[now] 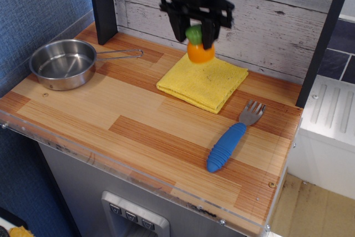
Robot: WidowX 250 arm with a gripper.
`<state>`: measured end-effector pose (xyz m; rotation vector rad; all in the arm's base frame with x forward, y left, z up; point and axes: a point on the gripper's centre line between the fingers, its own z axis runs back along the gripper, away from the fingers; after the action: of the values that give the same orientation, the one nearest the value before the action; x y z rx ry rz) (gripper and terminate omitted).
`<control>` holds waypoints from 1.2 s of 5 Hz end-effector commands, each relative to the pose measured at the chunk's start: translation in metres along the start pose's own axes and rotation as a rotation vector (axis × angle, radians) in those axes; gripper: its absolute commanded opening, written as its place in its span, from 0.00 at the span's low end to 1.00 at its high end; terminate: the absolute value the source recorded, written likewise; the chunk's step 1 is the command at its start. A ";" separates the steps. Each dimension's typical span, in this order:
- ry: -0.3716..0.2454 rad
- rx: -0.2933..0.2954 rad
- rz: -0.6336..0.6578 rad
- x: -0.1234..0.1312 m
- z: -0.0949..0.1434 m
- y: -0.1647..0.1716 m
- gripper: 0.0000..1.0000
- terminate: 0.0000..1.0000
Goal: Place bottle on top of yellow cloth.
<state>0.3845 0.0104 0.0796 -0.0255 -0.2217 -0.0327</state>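
My black gripper [194,36] is shut on the green cap of the bottle [199,51], a small round orange toy. It holds the bottle in the air over the far part of the yellow cloth [203,79]. The cloth is a folded square towel lying flat at the back middle of the wooden counter. The bottle's orange body hangs below the fingers [180,26]; whether it touches the cloth I cannot tell.
A steel pan [62,64] with a wire handle sits at the left. A blue-handled fork [232,137] lies at the right front of the cloth. A white plank wall stands behind, with a dark post at the back left and another at the right edge.
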 end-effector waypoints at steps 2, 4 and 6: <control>0.036 0.092 -0.048 -0.001 -0.042 -0.002 0.00 0.00; 0.036 0.107 0.002 -0.003 -0.033 0.001 1.00 0.00; 0.017 0.079 0.027 0.000 -0.018 0.000 1.00 0.00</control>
<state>0.3845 0.0030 0.0334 0.0372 -0.1234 -0.0051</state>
